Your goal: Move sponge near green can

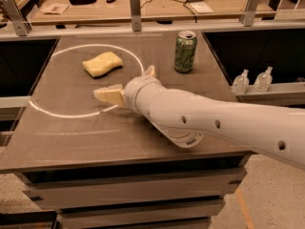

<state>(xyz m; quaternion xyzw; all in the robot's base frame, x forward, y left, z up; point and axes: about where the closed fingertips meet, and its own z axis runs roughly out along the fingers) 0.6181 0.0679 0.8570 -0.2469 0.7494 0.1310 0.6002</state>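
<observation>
1. The white arm (pixel 214 123) reaches in from the right, low over the counter (pixel 71 137), with its end effector (pixel 125 81) spread wide and empty just beside the sponge.
2. The pale yellow, wavy-edged sponge (pixel 102 63) lies flat, well left of the upright green can (pixel 185 51).

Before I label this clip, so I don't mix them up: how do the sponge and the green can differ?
The sponge is pale yellow; the green can is green with a silver top. The sponge lies flat; the can stands upright. The sponge is inside the white ring, the can outside it. Both sit on the table, untouched; the hand, open and empty, is in front of the sponge.
</observation>
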